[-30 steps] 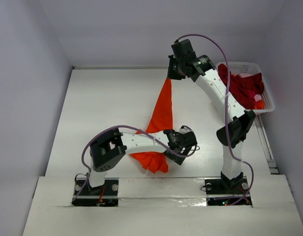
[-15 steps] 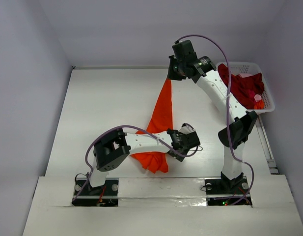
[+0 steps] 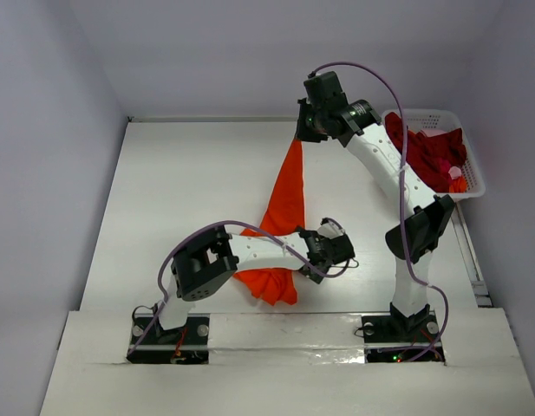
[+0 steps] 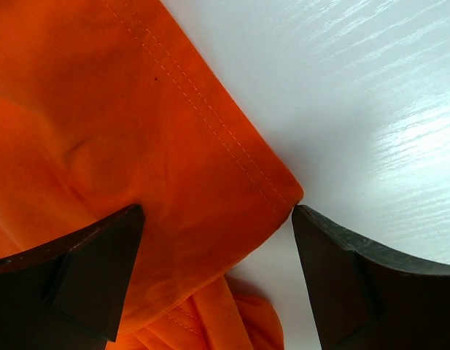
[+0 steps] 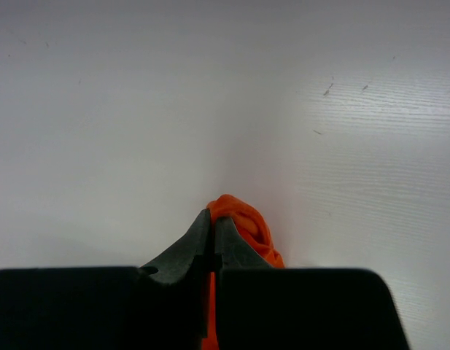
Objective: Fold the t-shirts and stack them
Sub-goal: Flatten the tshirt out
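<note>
Hem corner of orange t-shirt [image 4: 101, 109] between wide-apart left fingers [image 4: 86, 270], far end in closed right fingers [image 5: 188, 251], open table [image 3: 180, 173] alongside.

Orange t-shirt [image 4: 137, 131]: matt cloth, soft creases, double-stitched hem. Table [image 4: 370, 87]: white, smooth, semi-gloss, fine streaky grain. Left gripper [image 4: 217, 219] fingers [image 4: 93, 270]: dark, matt, probably hard plastic, but the close view is blurry. Dark red t-shirt [image 3: 427, 152]: soft matt cloth. Basket [image 3: 473, 169]: white plastic lattice. Right arm [image 3: 384, 165] shell: smooth white plastic, slight sheen.
</note>
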### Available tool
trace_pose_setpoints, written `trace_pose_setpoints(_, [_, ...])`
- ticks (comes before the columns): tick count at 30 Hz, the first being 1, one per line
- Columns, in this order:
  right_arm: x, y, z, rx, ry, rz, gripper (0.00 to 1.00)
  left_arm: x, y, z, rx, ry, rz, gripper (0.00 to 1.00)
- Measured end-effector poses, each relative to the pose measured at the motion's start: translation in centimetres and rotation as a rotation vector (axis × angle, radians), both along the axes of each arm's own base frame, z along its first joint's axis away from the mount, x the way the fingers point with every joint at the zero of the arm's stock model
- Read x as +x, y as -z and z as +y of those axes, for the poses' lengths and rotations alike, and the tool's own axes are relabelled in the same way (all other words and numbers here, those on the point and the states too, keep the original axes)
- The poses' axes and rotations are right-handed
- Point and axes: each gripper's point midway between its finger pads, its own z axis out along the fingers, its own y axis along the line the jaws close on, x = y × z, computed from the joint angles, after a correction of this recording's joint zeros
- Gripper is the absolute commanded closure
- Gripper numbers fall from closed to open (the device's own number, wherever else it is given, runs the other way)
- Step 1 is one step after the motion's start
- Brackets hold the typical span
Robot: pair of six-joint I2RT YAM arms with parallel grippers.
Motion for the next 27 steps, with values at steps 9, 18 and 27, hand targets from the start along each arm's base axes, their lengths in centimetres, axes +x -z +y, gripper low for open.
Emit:
trace_pose_setpoints(9, [0.0, 0.1, 0.1, 0.002, -0.003, 0.002, 1.00, 0.1, -1.9, -1.6, -0.019, 0.022, -0.050, 0.18])
trace_pose_setpoints(18, [0.0, 0.1, -0.3, 0.000, 0.003, 0.002, 1.00, -2.4, -0.6, -3.1, 0.053, 0.110, -0.054, 0.18])
trace_pose_setpoints(27, [0.0, 0.1, -0.8, 0.006, 0.008, -0.001, 1.00, -2.1, -0.1, -2.2, 0.085, 0.096, -0.068, 0.19])
